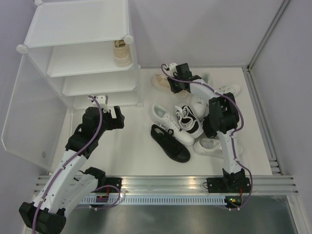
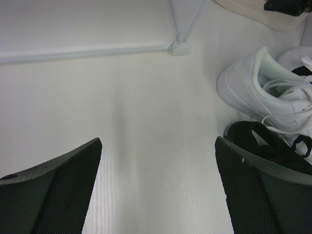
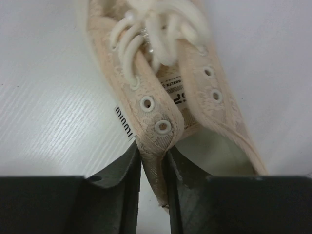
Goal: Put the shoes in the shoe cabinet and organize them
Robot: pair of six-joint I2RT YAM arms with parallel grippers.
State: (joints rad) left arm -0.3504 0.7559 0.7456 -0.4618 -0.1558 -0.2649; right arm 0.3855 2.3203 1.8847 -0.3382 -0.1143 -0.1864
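My right gripper [image 3: 155, 156] is shut on the side wall of a beige lace-up shoe [image 3: 161, 87], pinching the fabric below its eyelets. From above, that gripper [image 1: 171, 78] sits over the beige shoe [image 1: 160, 82] at the back of the floor. The other beige shoe [image 1: 123, 52] stands on a shelf of the white shoe cabinet [image 1: 83, 44]. Spread wide with nothing between its fingers, my left gripper [image 1: 106, 109] hangs open over bare floor in front of the cabinet. In its own view the left gripper [image 2: 158, 146] has a white shoe [image 2: 258, 87] and a black shoe [image 2: 273, 146] to its right.
A heap of shoes lies mid-floor: a white one [image 1: 170, 122], a black-and-white one [image 1: 189, 119], a black one [image 1: 169, 143] and more white ones [image 1: 212, 145]. The cabinet's frosted door [image 1: 29, 112] stands swung out at left. Its corner foot [image 2: 180, 48] rests on the floor.
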